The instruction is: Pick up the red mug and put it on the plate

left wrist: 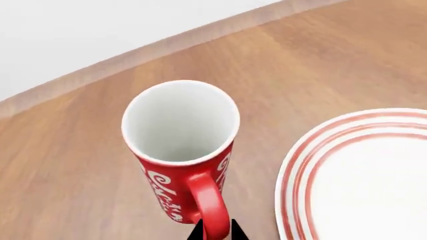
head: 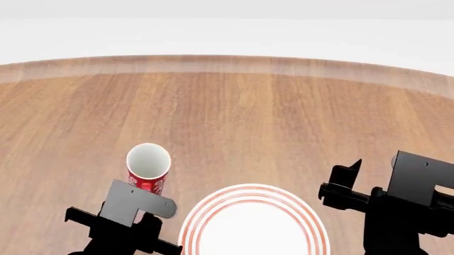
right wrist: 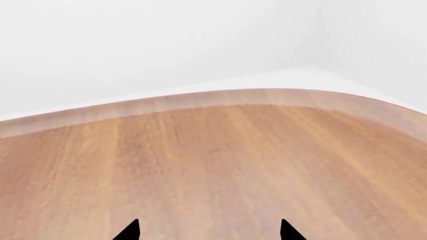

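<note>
The red mug [left wrist: 179, 150] with a white pattern and white inside stands upright on the wooden table, its loop handle [left wrist: 208, 205] turned toward my left gripper [left wrist: 217, 233]. The two black fingertips press against either side of the handle, shut on it. In the head view the mug [head: 148, 169] is just ahead of my left arm, left of the plate [head: 248, 191]. The white plate with red rings [left wrist: 300, 165] lies close beside the mug. My right gripper [right wrist: 208, 234] is open and empty over bare wood, right of the plate [head: 342, 186].
The round wooden table [head: 234, 106] stretches ahead to a curved far edge [right wrist: 220, 97], with white floor beyond it. No other object shows.
</note>
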